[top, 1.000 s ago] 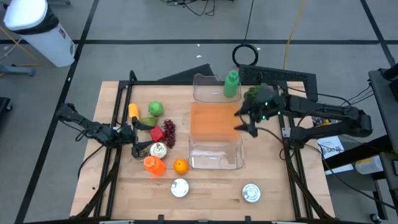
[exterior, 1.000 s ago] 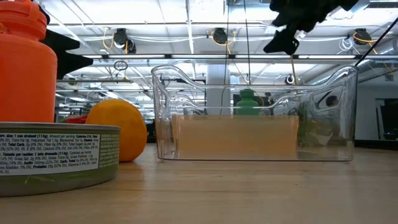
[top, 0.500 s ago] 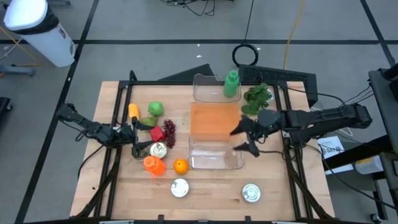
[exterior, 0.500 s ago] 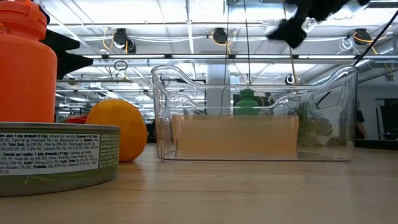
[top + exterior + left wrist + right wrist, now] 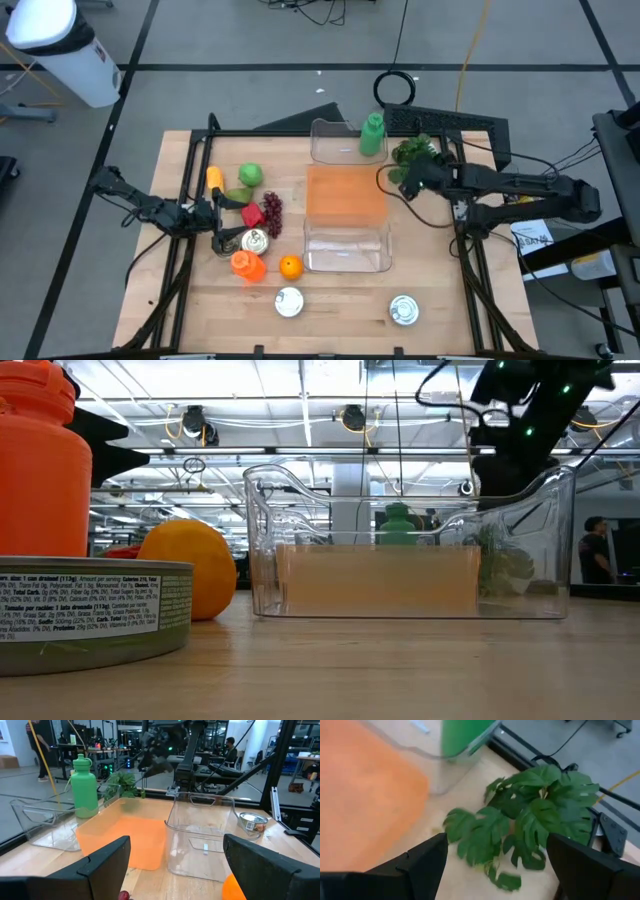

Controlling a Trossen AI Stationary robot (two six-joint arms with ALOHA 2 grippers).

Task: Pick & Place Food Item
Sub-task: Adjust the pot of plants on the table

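A leafy green sprig (image 5: 414,152) (image 5: 530,827) lies on the wooden table at the far right, beside the orange mat (image 5: 345,193). My right gripper (image 5: 402,177) (image 5: 495,865) hangs open just above it, slanting down, with the leaves showing between its fingers and nothing touched. A green apple (image 5: 250,175), red pepper (image 5: 252,215), grapes (image 5: 272,209) and an orange (image 5: 290,267) lie at the left. My left gripper (image 5: 220,214) (image 5: 175,870) waits among them, level and open.
A clear bin (image 5: 347,248) stands near the mat, and another (image 5: 333,142) at the far side holds a green bottle (image 5: 372,135). An orange bottle (image 5: 247,263) and cans (image 5: 288,302) (image 5: 403,310) (image 5: 254,240) stand toward the near edge. Black frame rails run along both sides.
My right gripper swung from over the mat's right edge toward the near bin, then back toward the far edge. It sank, rolled and tipped nose-down over the leafy sprig, staying open. The sprig and the other items kept their places.
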